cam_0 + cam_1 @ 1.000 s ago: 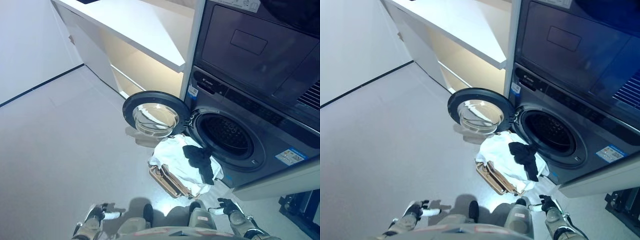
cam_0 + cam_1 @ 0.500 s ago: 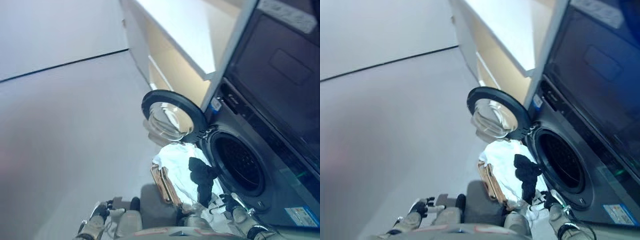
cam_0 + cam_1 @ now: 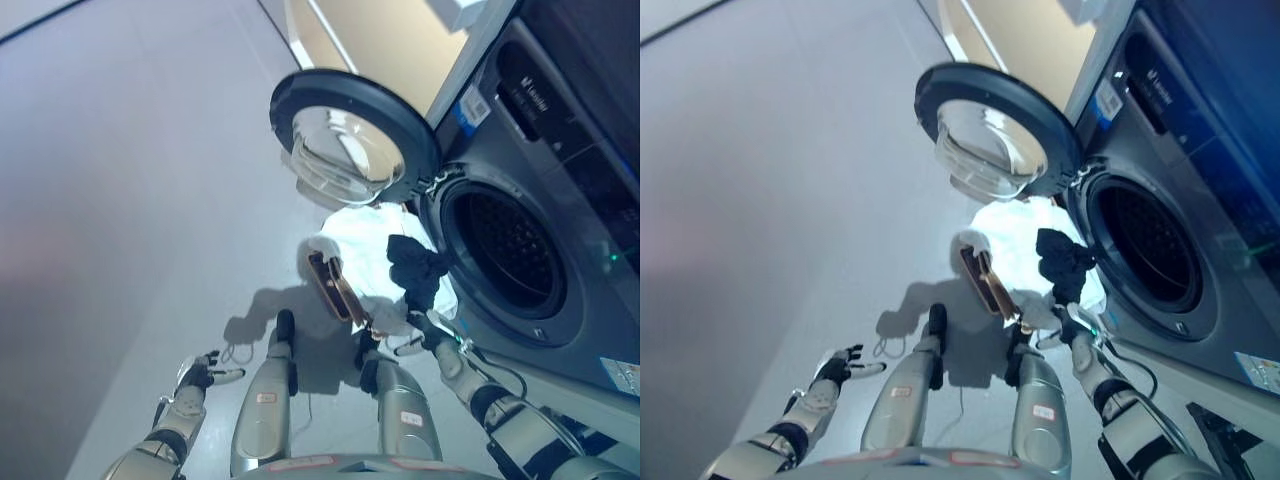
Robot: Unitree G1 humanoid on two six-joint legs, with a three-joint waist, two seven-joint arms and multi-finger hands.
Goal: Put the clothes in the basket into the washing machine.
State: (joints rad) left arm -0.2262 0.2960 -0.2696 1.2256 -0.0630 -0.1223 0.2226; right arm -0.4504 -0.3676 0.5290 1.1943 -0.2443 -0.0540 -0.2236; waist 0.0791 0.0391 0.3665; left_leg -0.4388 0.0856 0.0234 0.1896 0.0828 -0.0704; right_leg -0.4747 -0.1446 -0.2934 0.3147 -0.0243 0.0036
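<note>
A tan basket (image 3: 333, 287) stands on the floor in front of the washing machine (image 3: 560, 200). White clothes (image 3: 363, 247) are heaped in it, and a black garment (image 3: 413, 266) lies on top, on the side toward the drum opening (image 3: 505, 255). The machine's round door (image 3: 355, 135) is swung wide open to the left. My right hand (image 3: 428, 336) is open, reaching up to the near edge of the white clothes; whether it touches them I cannot tell. Low at the left, my left hand (image 3: 837, 366) hangs open over the floor, far from the basket.
A second dark appliance (image 3: 590, 50) sits stacked above the washer. A white cabinet with a lit recess (image 3: 385, 25) stands to the left of the machine. Grey floor (image 3: 130, 200) spreads out to the left of the basket.
The camera has tipped down and closer, so the whole picture has shifted. My right hand has come forward from the lower edge to the near side of the clothes.
</note>
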